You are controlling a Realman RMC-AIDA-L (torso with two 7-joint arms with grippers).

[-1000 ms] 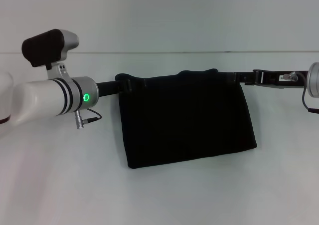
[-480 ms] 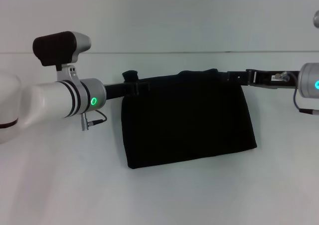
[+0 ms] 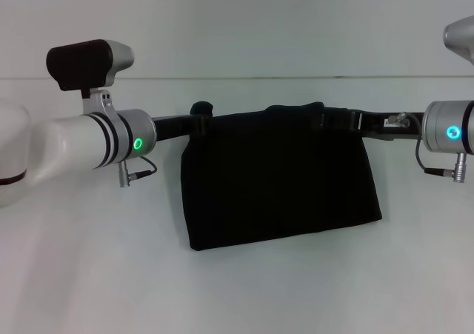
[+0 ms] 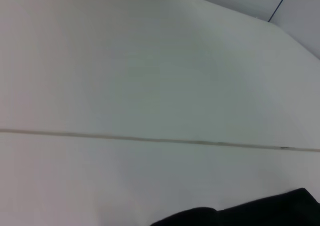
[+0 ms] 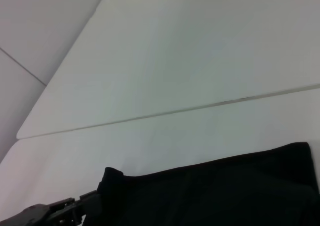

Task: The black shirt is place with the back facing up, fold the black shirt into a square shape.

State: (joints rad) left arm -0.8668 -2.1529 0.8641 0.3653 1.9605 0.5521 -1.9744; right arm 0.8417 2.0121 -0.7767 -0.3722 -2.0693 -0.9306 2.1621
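White tabletop [image 3: 89,275] bore the folded black shirt [image 3: 278,178]; left gripper [image 3: 200,119] and right gripper [image 3: 337,118], whose grasp could not be told, were best moved evenly at its far corners.

Shirt [image 3: 278,178] on table [image 3: 237,289], left pincer [image 3: 200,119] and right pincer [image 3: 329,117] at its far corners

Plain black shirt [image 3: 278,175] — white table [image 3: 237,289] — green and blue arm lights

Black shirt [image 3: 278,178]: soft matt cloth, smooth. Counter [image 3: 244,289]: matt white, smooth. Left arm [image 3: 70,145]: glossy white plastic, silver metal collar.
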